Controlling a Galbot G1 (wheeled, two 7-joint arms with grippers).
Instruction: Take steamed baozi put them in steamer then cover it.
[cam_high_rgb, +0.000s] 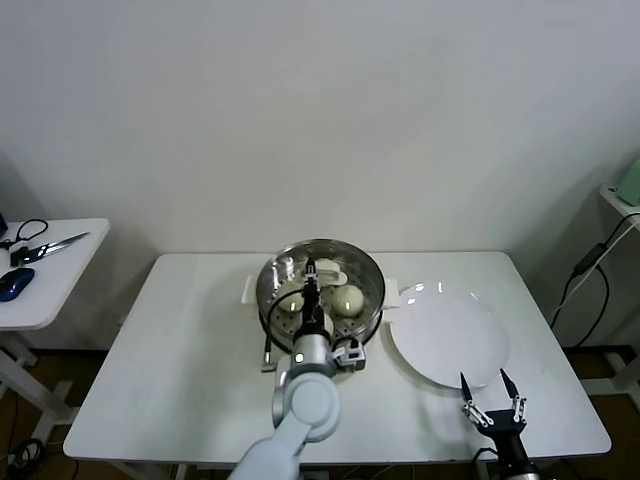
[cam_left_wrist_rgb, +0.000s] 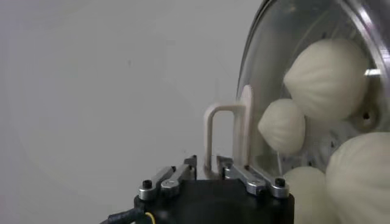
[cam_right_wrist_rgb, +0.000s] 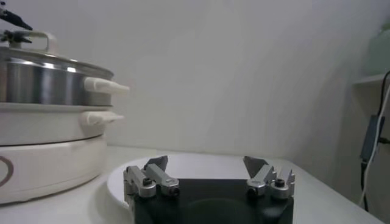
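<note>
Head camera looks down over the table (cam_high_rgb: 200, 330). Left wrist camera sits tight against the cover (cam_left_wrist_rgb: 304, 91); right wrist camera views low across the tabletop. All three share the steamer (cam_right_wrist_rgb: 42, 122), apparently.

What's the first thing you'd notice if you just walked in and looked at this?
The shiny steamer in the middle of the white table, with the glass cover on it and round cream-white baozi showing through. The left gripper is right over the cover's handle, fingers either side of it. To the steamer's right lies a white plate, with the right gripper open at its near edge.
</note>
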